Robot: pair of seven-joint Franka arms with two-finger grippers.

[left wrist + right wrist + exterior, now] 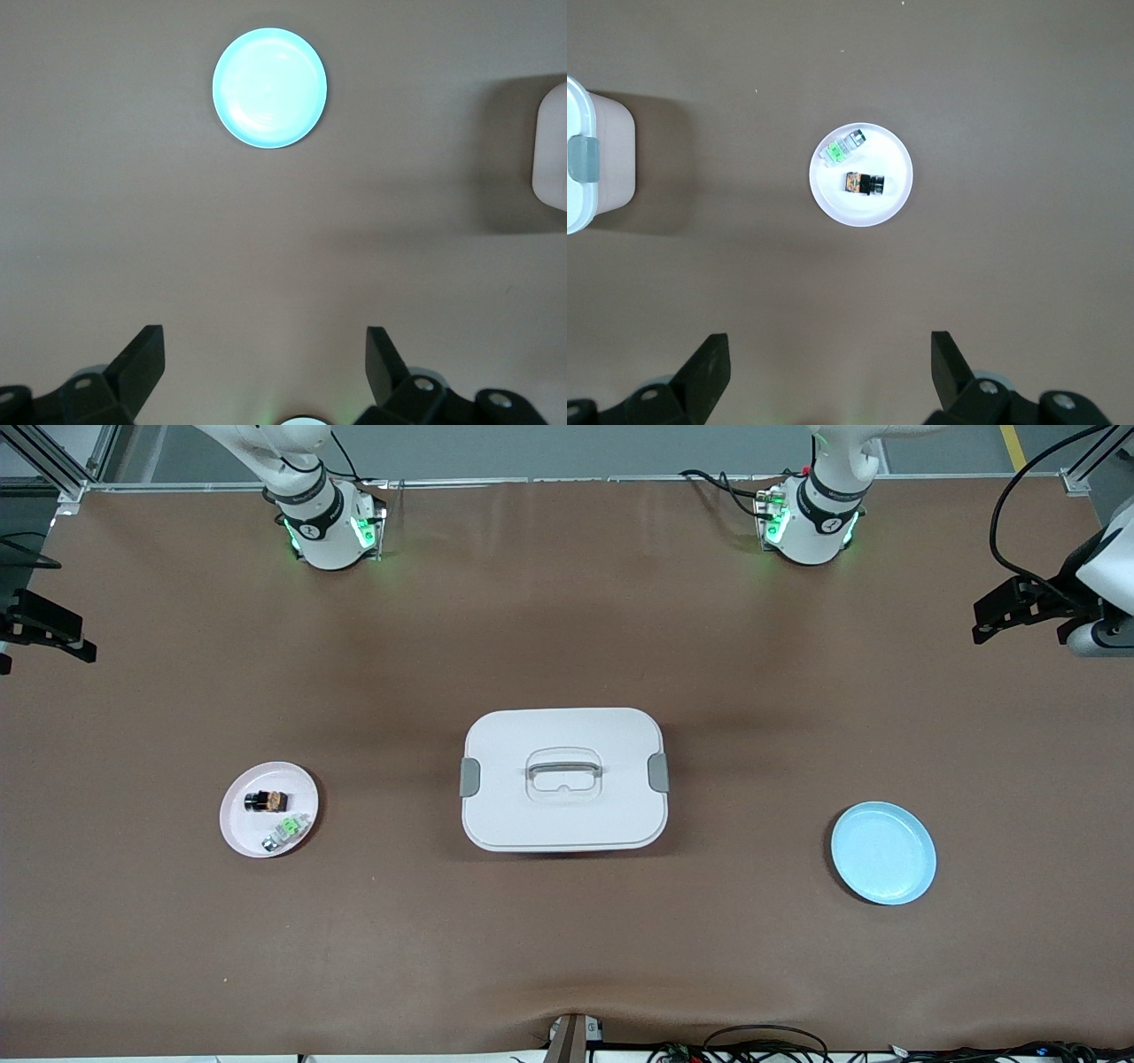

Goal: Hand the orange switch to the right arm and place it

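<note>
The orange switch (pixel 267 801), a tiny black block with orange parts, lies on a pale pink plate (pixel 239 833) toward the right arm's end of the table. The right wrist view shows the orange switch (pixel 864 183) on that pink plate (pixel 873 208) from high above. My right gripper (pixel 829 341) hangs open and holds nothing, well above the bare table short of the plate. Over the left arm's end, my left gripper (pixel 264 341) is also open and holds nothing, high above the table and apart from a light blue plate (pixel 269 87).
A green-and-white component (pixel 288 831) shares the pink plate with the switch. A white lidded box (pixel 564 779) with a grey handle and clips stands mid-table. The blue plate (pixel 883 853) has nothing on it. My black grippers jut in at both table ends.
</note>
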